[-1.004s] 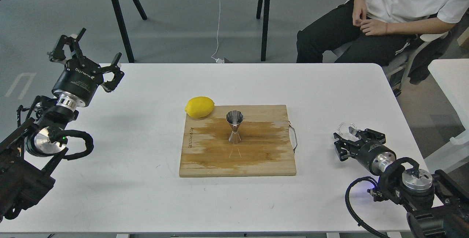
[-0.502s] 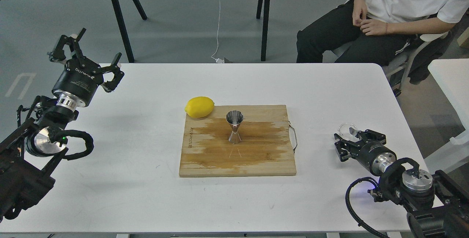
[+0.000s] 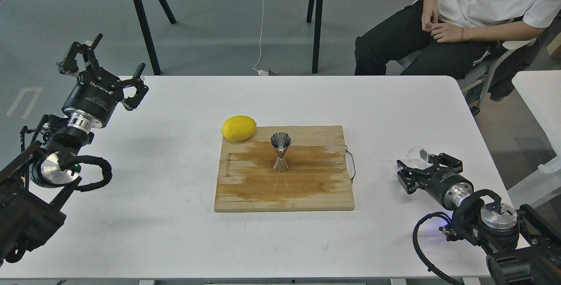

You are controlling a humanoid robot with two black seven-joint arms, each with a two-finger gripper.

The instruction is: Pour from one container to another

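The steel hourglass jigger (image 3: 280, 151) stands upright in the middle of the wooden cutting board (image 3: 307, 193). The small clear glass cup (image 3: 417, 154) sits on the white table at the right, well clear of the board. My right gripper (image 3: 419, 166) lies low over the table just in front of the cup. It is open, its fingers spread wide, and the cup is at their far tips. Whether a finger touches the glass I cannot tell. My left gripper (image 3: 115, 56) is raised over the table's far left corner, open and holding nothing.
A yellow lemon (image 3: 239, 128) rests at the board's far left corner. The board has a wire handle (image 3: 351, 164) on its right side. A seated person (image 3: 460, 17) is behind the table at the far right. Another white table (image 3: 541, 96) stands at the right edge.
My right gripper has shifted very slightly near the cup, which stays almost where it was. The left arm, jigger and lemon have not moved.
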